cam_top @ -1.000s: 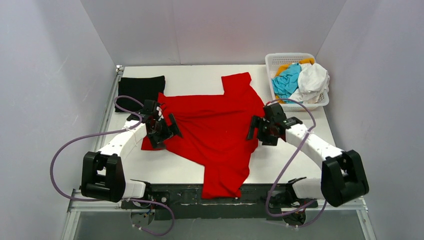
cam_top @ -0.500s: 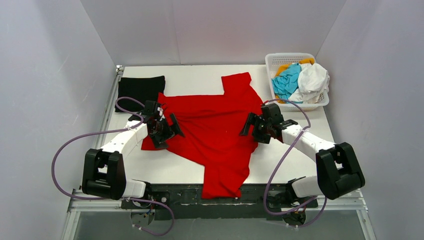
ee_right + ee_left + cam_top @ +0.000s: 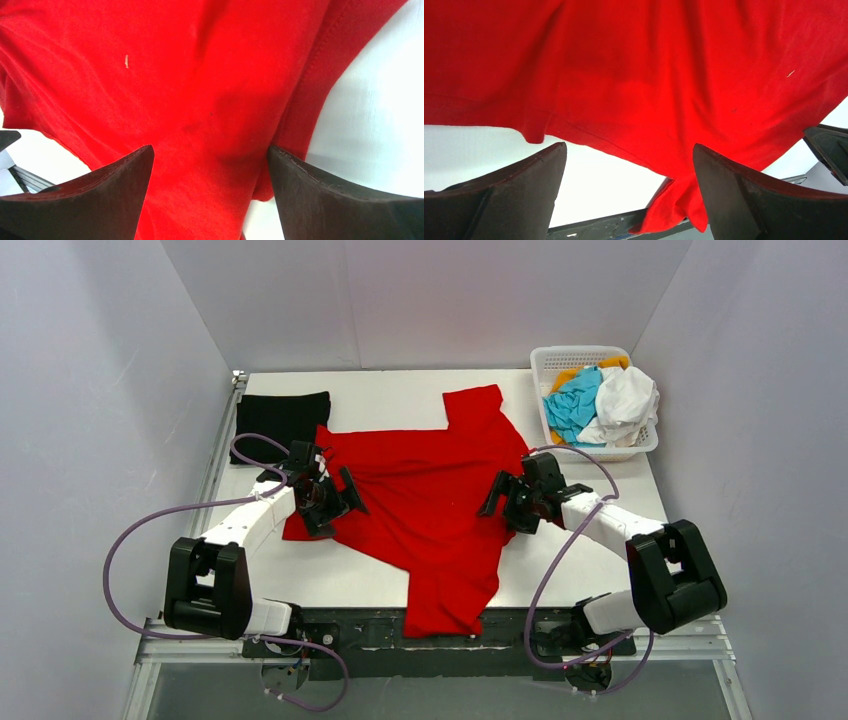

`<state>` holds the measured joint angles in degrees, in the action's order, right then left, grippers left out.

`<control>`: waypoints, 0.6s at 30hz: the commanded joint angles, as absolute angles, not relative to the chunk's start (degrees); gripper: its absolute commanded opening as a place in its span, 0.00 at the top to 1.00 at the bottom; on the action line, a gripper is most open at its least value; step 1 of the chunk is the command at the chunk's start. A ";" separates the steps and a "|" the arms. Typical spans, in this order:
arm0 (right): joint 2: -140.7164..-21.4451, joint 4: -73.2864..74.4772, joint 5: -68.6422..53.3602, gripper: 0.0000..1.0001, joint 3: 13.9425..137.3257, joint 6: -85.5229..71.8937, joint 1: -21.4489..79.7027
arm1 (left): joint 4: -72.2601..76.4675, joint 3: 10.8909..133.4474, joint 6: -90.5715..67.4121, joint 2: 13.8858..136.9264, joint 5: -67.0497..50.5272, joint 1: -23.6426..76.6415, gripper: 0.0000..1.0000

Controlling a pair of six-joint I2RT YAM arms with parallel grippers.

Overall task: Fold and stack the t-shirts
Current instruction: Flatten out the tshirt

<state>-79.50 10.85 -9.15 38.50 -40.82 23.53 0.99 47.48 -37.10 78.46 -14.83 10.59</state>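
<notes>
A large bright red t-shirt (image 3: 425, 505) lies spread and rumpled on the white table, one end hanging over the near edge. My left gripper (image 3: 338, 502) is open over its left edge; the left wrist view shows red cloth (image 3: 649, 75) and bare table between the jaws. My right gripper (image 3: 497, 502) is open over the shirt's right edge, with red cloth (image 3: 200, 100) between the jaws. A folded black t-shirt (image 3: 281, 420) lies at the far left. Cyan (image 3: 573, 402), white (image 3: 626, 402) and orange (image 3: 566, 375) shirts fill the basket.
The white lattice basket (image 3: 550, 360) stands at the table's far right corner. Grey walls enclose the table on three sides. The dark metal front rail (image 3: 370, 630) runs along the near edge, where the arm bases and purple cables sit.
My right gripper has moved a little left and towards the near edge along the shirt's right side. The left gripper has barely moved. The shirt lies as before.
</notes>
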 commanded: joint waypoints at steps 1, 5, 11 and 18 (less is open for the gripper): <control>-81.78 12.34 -5.35 0.08 37.52 -43.45 23.40 | -4.52 47.27 -36.86 79.46 -13.49 10.28 0.02; -84.11 15.10 -3.97 0.08 38.37 -42.21 19.66 | -5.23 47.83 -36.21 80.09 -12.15 10.28 0.02; -85.19 23.33 -0.90 0.07 43.73 -41.32 16.67 | -6.72 48.74 -35.19 80.42 -9.78 10.15 0.02; -85.86 24.06 -1.67 0.06 44.14 -35.82 7.69 | -5.88 49.67 -34.81 82.82 -10.08 9.69 0.02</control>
